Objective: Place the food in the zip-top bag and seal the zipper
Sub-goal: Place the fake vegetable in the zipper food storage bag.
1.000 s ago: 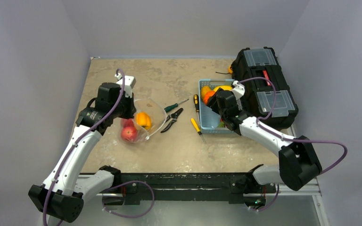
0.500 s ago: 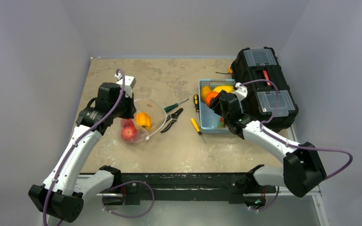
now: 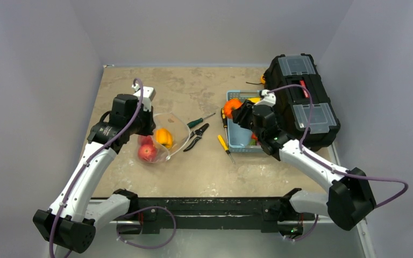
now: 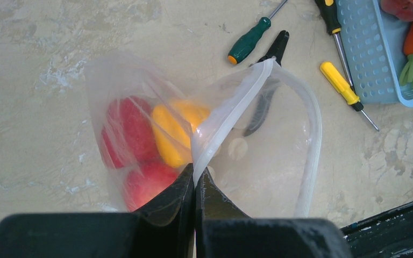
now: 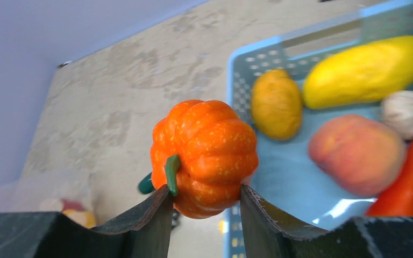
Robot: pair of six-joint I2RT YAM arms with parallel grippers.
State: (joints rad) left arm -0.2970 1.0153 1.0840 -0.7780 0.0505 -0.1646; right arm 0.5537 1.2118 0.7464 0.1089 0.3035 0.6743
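Note:
The clear zip-top bag [image 3: 164,141] [image 4: 258,156] lies left of centre with its mouth open. Red and yellow food [image 4: 140,145] is inside it. My left gripper [image 4: 196,177] [image 3: 144,126] is shut on the bag's whitish zipper strip [image 4: 231,115] and holds that edge up. My right gripper [image 5: 204,196] [image 3: 239,111] is shut on an orange toy pumpkin [image 5: 204,153] [image 3: 232,106], held above the left rim of the light blue basket [image 3: 240,141]. More food lies in the basket: a yellow piece [image 5: 365,70], an orange piece [image 5: 276,105], a peach [image 5: 355,153].
Screwdrivers [image 3: 225,144] and black pliers [image 3: 196,136] lie between bag and basket. A green-handled screwdriver [image 3: 200,121] lies by the bag. A black toolbox [image 3: 301,97] stands right of the basket.
My right gripper has lifted the orange pumpkin out of the basket and moved it up and left over the rim. The left gripper and bag have not moved.

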